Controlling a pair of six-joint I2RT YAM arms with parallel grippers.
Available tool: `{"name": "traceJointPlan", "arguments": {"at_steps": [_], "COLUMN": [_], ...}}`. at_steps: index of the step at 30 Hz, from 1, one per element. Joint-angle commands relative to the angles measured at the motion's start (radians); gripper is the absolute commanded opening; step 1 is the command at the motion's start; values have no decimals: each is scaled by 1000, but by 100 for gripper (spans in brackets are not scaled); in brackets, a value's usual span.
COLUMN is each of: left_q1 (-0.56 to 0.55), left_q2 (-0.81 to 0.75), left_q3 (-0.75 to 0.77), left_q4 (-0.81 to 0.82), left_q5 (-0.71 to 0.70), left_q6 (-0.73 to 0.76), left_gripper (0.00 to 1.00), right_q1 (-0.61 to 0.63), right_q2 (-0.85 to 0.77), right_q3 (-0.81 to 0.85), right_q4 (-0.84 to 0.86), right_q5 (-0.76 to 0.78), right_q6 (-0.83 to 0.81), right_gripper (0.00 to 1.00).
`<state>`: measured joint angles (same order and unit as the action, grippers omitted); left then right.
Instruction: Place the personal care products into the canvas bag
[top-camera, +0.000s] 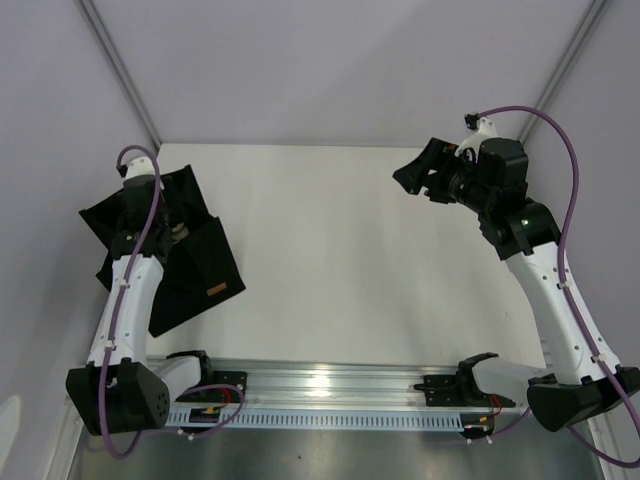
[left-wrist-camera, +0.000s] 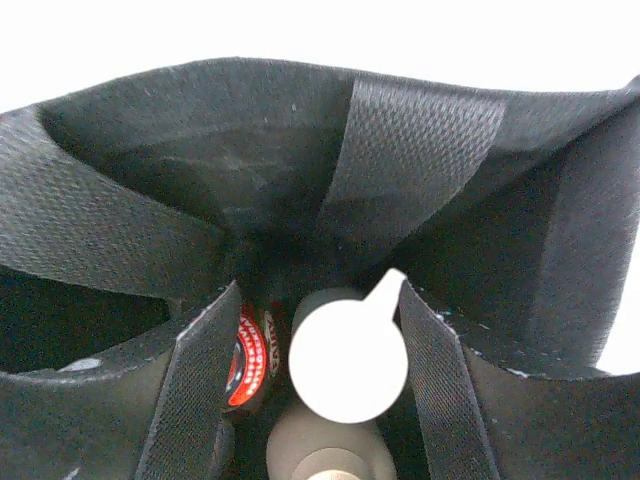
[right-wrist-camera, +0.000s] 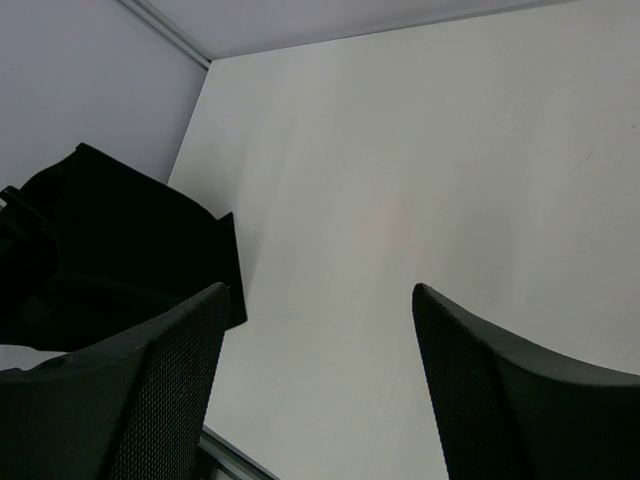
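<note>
Left claw (left-wrist-camera: 320, 292), jaws parted, sits inside the canvas bag (top-camera: 195, 270) at the left edge of the desk (top-camera: 340, 260). It flanks the beige bottle (left-wrist-camera: 347, 365), which lies beside the red bottle (left-wrist-camera: 250, 362). Right claw (top-camera: 425, 180) hangs open and empty at the far right, well apart.

The camera looks into the open mouth of the black bag (left-wrist-camera: 200, 150), whose fabric walls fold around a dark hollow. A woven strap (left-wrist-camera: 415, 150) runs down the far wall at a slight slant. Two black textured jaws reach in from the bottom edge and stand apart. Between them lies the beige bottle (left-wrist-camera: 325, 450), seen end-on. Its round cream cap (left-wrist-camera: 348, 360) faces the camera, with a small tab sticking out to the upper right. The cap sits close to the right jaw. On the left there is a gap, and in it shows the red bottle (left-wrist-camera: 250, 360) — white lettering on its label — just beside the beige one.
</note>
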<state>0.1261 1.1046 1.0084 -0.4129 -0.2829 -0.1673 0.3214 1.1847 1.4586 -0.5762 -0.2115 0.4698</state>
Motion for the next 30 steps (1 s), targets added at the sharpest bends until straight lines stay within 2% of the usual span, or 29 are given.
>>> {"name": "traceJointPlan", "arguments": {"at_steps": [1, 5, 8, 14, 17, 20, 22, 23, 24, 25, 27, 30], "left_q1": [10, 10, 10, 9, 7, -48, -207, -280, -412, -466, -584, -687], "left_q2": [-25, -48, -75, -118, -88, 4, 62, 75, 84, 95, 101, 84], "left_q3": [62, 113, 208, 393, 473, 590, 683, 700, 716, 717, 693, 590], "left_q4": [2, -49, -110, -141, -191, -289, -328, -343, -339, -334, -311, -268], "left_q5": [4, 10, 31, 163, 267, 378, 340, 297, 248, 205, 208, 235], "left_q6": [-8, -23, -116, -265, -322, -362, -321, -299, -279, -270, -287, -308], "left_gripper": [69, 70, 72, 99, 99, 99, 99, 99, 99, 99, 99, 99], "right_q1": [-1, -1, -1, 16, 19, 21, 21, 22, 22, 24, 33, 54], "right_q2": [-33, -33, -20, 1, 15, 29, 29, 32, 33, 35, 33, 9], "right_q3": [-3, 5, 8, 14, 2, 2, 0, 0, 2, 2, 5, -7], "right_q4": [27, 32, 35, 9, -42, -85, -94, -100, -105, -120, -135, -157], "right_q5": [14, 8, -11, -42, -40, -22, -16, -16, -14, -14, -12, -19], "right_q6": [-5, 6, 29, 21, -34, -74, -76, -73, -69, -65, -65, -118], "right_gripper": [78, 78, 78, 77, 78, 80, 85, 92, 98, 99, 99, 99]}}
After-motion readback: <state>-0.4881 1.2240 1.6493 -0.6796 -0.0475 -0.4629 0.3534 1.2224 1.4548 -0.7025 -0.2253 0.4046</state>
